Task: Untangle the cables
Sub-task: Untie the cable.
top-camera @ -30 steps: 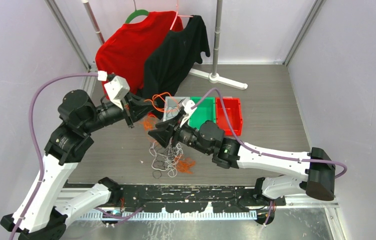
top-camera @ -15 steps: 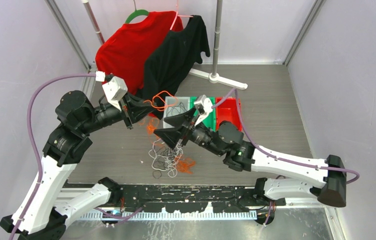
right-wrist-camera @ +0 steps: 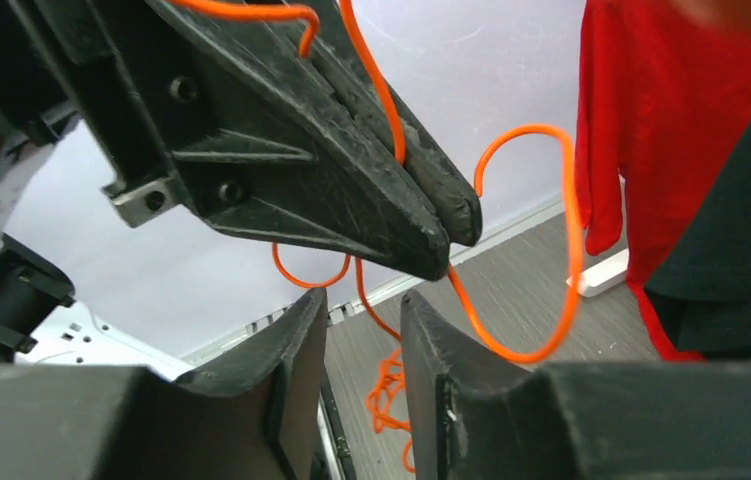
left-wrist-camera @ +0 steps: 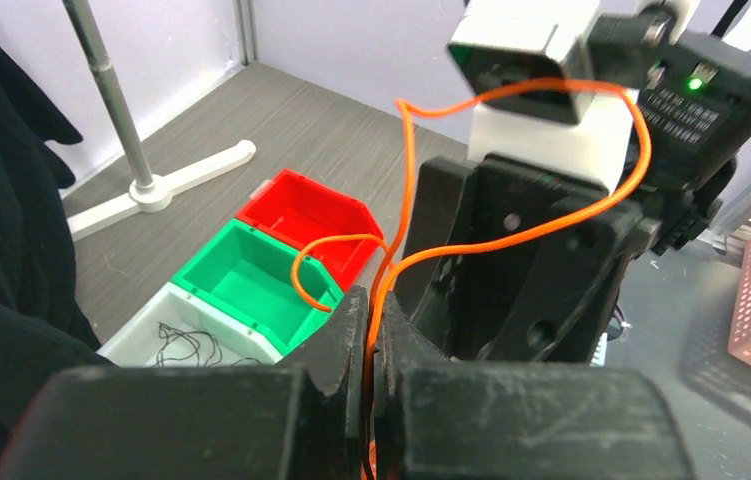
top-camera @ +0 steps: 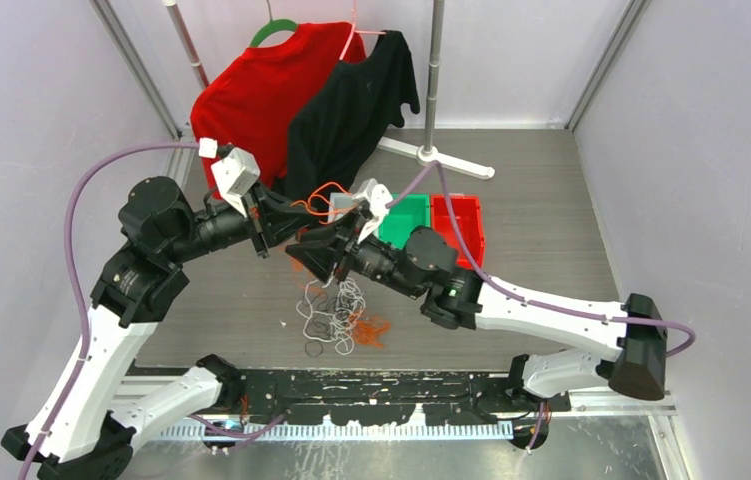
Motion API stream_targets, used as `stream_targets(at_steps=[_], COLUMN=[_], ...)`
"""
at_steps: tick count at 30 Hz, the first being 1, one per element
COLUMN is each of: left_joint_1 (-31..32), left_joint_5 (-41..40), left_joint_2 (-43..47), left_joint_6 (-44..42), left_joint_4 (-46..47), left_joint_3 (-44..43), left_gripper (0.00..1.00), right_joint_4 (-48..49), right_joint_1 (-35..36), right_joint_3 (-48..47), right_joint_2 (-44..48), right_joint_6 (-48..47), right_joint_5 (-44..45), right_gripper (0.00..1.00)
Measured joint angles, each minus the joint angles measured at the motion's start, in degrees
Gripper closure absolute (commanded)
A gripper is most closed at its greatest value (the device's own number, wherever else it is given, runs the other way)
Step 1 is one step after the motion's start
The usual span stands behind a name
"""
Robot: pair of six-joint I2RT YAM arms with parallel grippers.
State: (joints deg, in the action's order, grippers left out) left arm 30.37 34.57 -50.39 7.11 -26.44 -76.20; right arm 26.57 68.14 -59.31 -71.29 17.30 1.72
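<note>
1. Plainly, the job is only partly done: one black cable (left-wrist-camera: 186, 345) lies in the white bin (left-wrist-camera: 141, 335), while the green bin (left-wrist-camera: 251, 270) and red bin (left-wrist-camera: 301, 205) beside it look empty
2. Most of the cables (top-camera: 336, 320) lie as a mixed heap of white, black and orange loops on the desk (top-camera: 551, 200), lower centre of the top view
3. The left claw (left-wrist-camera: 373, 315) is pinched tight on the orange cable (left-wrist-camera: 521, 225), held above the heap, with loose loops curling in the air
4. The right claw (right-wrist-camera: 361, 310) stands partly open with nothing in it, its tips just under the left claw's tips, and the orange strand hangs behind the gap
5. What is left, I judge: free the orange strand, bin it, then sort the white and remaining black ones
6. A red shirt (top-camera: 251, 90) and a black shirt (top-camera: 351, 100) hang at the top of the frame, close behind the claws, which crowd each other; the trailing strand could drag the heap along
</note>
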Motion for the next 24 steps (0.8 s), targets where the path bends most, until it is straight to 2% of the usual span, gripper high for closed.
stream_targets(at_steps=[9, 11, 18, 24], left_joint_1=[0.00, 0.00, 0.00, 0.00], left_joint_5=[1.09, 1.29, 1.55, 1.55], left_joint_2=[-1.38, -1.70, -3.34, -6.32], left_joint_6=[3.96, 4.61, 5.20, 4.98], left_joint_4=[-0.42, -0.44, -1.42, -1.51], left_joint_3=[-1.70, -2.38, -5.79, -12.52], left_gripper=[1.00, 1.00, 1.00, 1.00], right_joint_4=[3.30, 4.15, 10.08, 14.19], right_joint_1=[0.00, 0.00, -0.13, -0.17], right_joint_3=[-0.70, -0.70, 2.36, 10.01], right_joint_2=[-6.19, -6.99, -9.03, -12.11], right_joint_6=[-0.02, 0.63, 4.13, 7.37], right_joint_5=[-0.15, -0.13, 0.96, 4.04], right_gripper=[0.83, 0.84, 0.84, 0.72])
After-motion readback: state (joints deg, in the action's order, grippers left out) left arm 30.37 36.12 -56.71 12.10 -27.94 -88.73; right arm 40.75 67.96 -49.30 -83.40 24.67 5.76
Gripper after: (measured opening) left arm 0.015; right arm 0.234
